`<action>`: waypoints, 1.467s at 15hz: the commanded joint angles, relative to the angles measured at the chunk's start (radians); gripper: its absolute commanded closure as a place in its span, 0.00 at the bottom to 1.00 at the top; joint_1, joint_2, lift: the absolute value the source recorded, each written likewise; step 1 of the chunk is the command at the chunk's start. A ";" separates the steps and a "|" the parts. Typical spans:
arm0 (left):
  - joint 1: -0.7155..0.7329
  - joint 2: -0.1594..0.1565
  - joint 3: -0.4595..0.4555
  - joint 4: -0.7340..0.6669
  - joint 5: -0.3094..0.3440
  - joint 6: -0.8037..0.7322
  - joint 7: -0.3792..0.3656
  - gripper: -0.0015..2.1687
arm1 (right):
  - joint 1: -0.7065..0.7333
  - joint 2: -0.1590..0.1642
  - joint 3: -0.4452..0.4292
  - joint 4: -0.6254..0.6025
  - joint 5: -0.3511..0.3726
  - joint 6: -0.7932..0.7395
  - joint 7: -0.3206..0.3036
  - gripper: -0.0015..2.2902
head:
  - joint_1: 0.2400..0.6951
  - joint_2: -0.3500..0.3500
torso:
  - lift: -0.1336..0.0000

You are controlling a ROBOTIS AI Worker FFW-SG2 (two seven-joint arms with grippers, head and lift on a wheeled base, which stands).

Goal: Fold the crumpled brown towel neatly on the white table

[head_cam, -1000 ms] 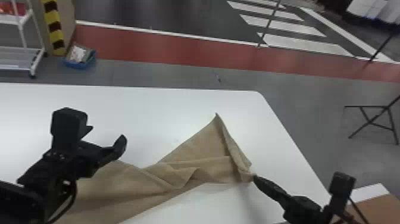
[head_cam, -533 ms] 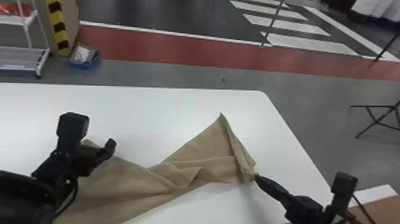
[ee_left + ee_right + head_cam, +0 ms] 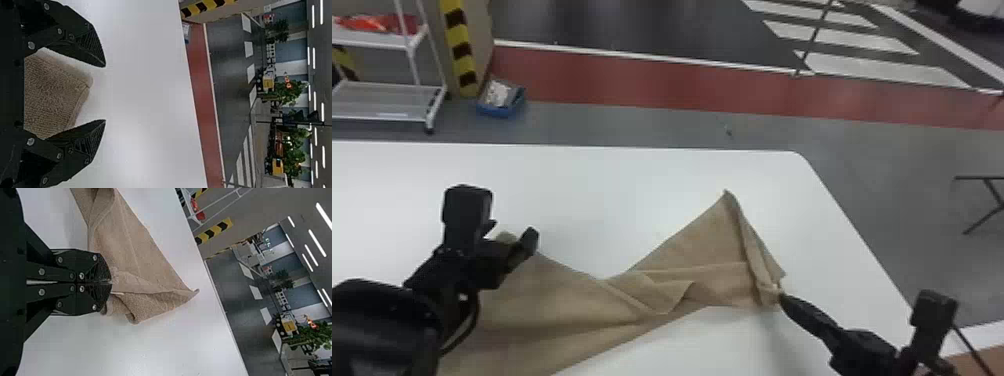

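A: Record the sample position first.
B: Brown towel lies on the white desk, loosely crumpled, unfolded. Left portion broad, running under the left arm; middle narrower, with creases. Right portion rises to a pointed corner on the far side, with a narrow doubled-over strip along its right edge.
A: Left gripper?
B: Over the towel's left portion. In the left wrist view, the left gripper has its fingers spread wide, one towel corner lying between them, not pinched. Contact with either finger: cannot tell.
A: Right gripper?
B: At the near end of that doubled strip, reaching in from the lower right. Right wrist view: the right gripper has its fingers pressed together, pinching the towel's edge at the tips.
A: Surroundings?
B: Beyond the desk, on the left: white rack, yellow-and-black striped post, blue bin on the floor. Farther off, white crossing stripes on dark ground.
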 commanded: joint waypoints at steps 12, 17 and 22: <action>0.005 0.009 0.037 0.031 0.011 0.025 -0.027 0.28 | -0.025 0.001 0.003 0.043 0.008 -0.025 -0.001 0.79 | 1.00 0.17 | 0.07; 0.020 0.009 0.044 0.014 0.014 0.028 -0.044 0.71 | -0.021 0.001 0.005 0.036 0.005 -0.025 -0.001 0.79 | 1.00 0.18 | 0.07; 0.118 0.012 0.108 -0.198 0.088 0.071 -0.103 0.75 | -0.015 0.001 0.006 0.010 0.004 -0.021 -0.002 0.79 | 1.00 0.15 | 0.07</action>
